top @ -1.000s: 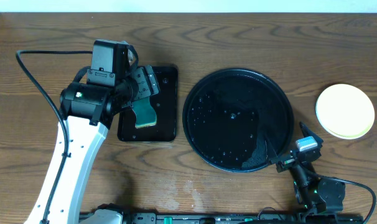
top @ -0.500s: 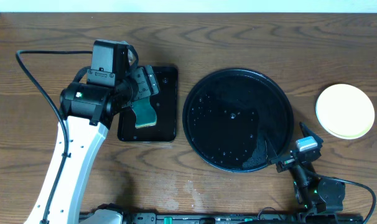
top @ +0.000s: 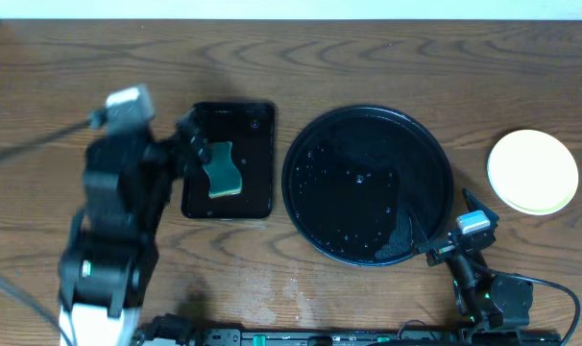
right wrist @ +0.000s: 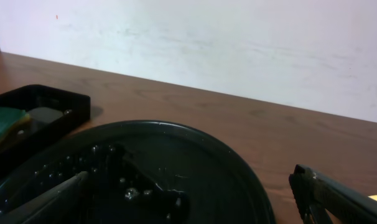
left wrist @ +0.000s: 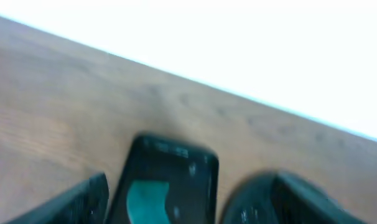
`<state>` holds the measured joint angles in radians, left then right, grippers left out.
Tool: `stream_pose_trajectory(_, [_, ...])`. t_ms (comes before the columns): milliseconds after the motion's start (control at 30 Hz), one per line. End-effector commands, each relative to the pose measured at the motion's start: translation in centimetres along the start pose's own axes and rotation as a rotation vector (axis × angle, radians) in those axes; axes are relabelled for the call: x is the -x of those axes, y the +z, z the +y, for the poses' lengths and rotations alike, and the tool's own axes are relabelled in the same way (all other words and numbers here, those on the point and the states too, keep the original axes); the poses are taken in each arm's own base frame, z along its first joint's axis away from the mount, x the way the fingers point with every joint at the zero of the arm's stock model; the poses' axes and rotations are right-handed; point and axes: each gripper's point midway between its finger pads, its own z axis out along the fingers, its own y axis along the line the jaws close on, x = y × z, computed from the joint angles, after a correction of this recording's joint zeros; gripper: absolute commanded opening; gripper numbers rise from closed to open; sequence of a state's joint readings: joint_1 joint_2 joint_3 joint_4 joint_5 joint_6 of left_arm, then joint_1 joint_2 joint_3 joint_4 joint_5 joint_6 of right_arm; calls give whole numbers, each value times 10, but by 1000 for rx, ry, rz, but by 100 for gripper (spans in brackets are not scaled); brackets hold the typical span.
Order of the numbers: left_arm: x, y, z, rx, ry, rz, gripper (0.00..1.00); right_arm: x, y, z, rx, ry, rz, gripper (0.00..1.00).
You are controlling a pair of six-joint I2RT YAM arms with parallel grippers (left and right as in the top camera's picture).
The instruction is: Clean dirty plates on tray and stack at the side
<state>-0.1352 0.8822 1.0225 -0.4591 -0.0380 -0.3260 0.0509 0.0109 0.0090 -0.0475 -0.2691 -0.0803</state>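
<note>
One stack of plates point(top: 532, 171), pale yellow on top, is sitting on the table point(top: 301, 58) to the right of the round tray point(top: 341, 144), apart from its rim; how many are lying beneath, we cannot tell. We are seeing no plate on the round tray, only water drops, so we are judging the work close to finished and the step in hand to be parking both arms.

Our left claw point(left wrist: 188, 190), blurred overhead, is hanging released and empty at the left side of the small tray point(top: 254, 120), where the green sponge point(top: 222, 169) is lying loose. Our right claw point(top: 447, 229) is likewise standing released and empty, hovering at the near right rim of the round tray.

Doing this well, we are thinking, means keeping both claws released. It also means keeping the left one above the small tray's wall while going sideways, so the sponge is not getting dragged out, and drawing the right one toward the near side rather than across the wet rim.

Open room is lying along the near edge of the table and at the far left. The gap between the two trays is running narrow, and the stack is resting close to the right edge of the overhead view.
</note>
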Motion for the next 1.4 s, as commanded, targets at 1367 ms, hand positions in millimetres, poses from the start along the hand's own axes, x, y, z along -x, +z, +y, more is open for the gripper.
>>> stream_pose_trajectory(1367, [-137, -4, 92, -18, -27, -399, 84, 0, 0, 2, 6, 4, -2, 99])
